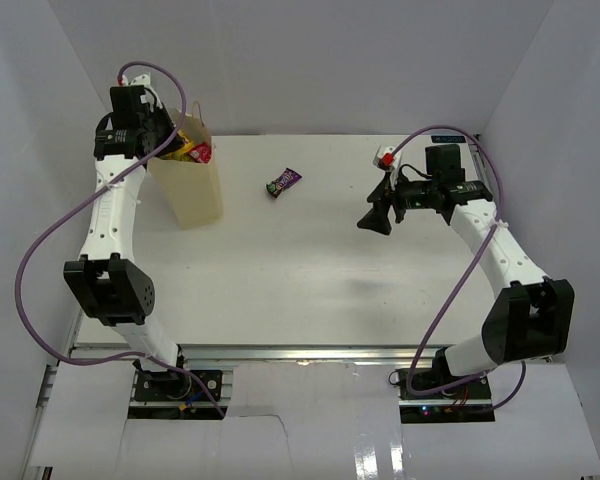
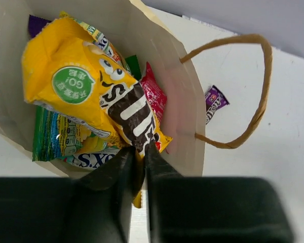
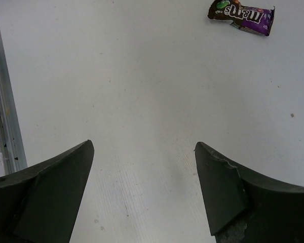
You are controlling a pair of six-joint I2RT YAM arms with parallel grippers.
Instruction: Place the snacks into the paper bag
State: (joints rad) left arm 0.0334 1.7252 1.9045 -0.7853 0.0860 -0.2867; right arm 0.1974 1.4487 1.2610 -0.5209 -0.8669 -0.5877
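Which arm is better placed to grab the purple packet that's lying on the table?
Right. The right gripper is open and empty above the table, with the purple packet ahead in its wrist view. The left gripper is shut on a yellow packet at the paper bag's mouth.

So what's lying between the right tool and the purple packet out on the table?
Nothing: only bare white table runs between the open right tool and the purple packet. This is clearest in the right wrist view, and the top view agrees.
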